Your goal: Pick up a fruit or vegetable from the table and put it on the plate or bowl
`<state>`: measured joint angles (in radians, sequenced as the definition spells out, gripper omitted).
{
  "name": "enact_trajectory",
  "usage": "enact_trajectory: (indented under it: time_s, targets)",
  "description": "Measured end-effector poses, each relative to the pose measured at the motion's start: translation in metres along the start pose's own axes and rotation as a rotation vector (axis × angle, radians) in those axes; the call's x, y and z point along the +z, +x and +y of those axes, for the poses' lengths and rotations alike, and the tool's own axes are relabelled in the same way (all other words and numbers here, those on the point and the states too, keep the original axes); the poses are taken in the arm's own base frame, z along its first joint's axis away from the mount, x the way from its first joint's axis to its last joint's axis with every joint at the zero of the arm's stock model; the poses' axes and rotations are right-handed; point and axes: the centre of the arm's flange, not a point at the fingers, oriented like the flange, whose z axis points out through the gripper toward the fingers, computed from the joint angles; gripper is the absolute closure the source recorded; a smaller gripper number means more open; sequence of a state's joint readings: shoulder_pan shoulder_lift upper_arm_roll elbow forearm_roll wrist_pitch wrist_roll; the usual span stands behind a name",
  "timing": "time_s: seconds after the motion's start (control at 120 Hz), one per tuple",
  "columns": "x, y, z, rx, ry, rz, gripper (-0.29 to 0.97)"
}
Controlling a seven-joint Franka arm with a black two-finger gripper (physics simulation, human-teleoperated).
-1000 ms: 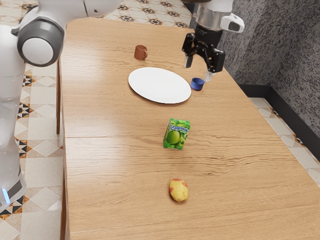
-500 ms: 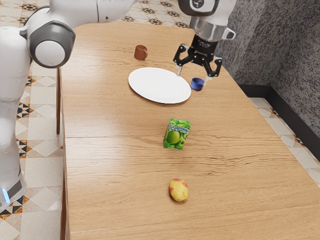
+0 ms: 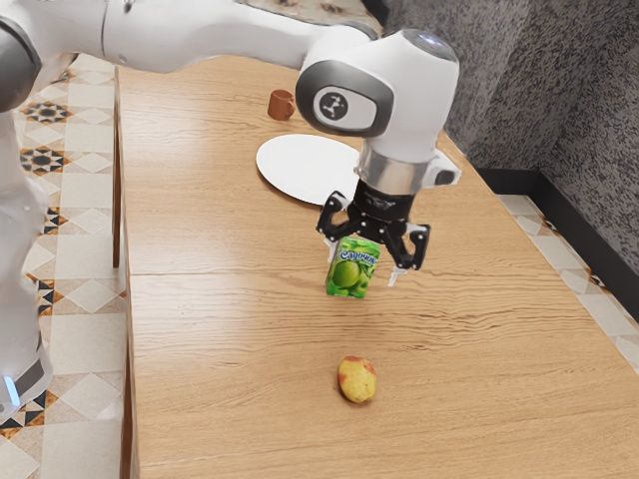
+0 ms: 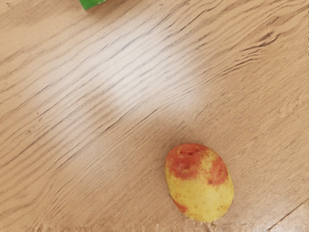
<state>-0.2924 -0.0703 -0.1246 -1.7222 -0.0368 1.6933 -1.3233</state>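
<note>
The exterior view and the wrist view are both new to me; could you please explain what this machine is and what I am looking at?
It is a simulated white robot arm ending in a black two-finger gripper. The exterior view comes from a camera beside the wooden table. The wrist view comes from a camera on the arm's hand, looking down. On the table are a white plate, a brown cup, an upright green juice carton and a yellow-red fruit. The gripper hangs open by the carton's top and holds nothing. In the wrist view the fruit lies on bare wood, apart from a corner of the carton.
</note>
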Motion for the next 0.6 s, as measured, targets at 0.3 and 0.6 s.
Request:
enact_trajectory:
  time_s: [0.3,0.6]
  targets:
    - [0.048,0.018,-0.015,-0.143,-0.078,-0.009,0.0]
    - [0.075,0.012,-0.002,-0.166,-0.072,-0.012,0.0]
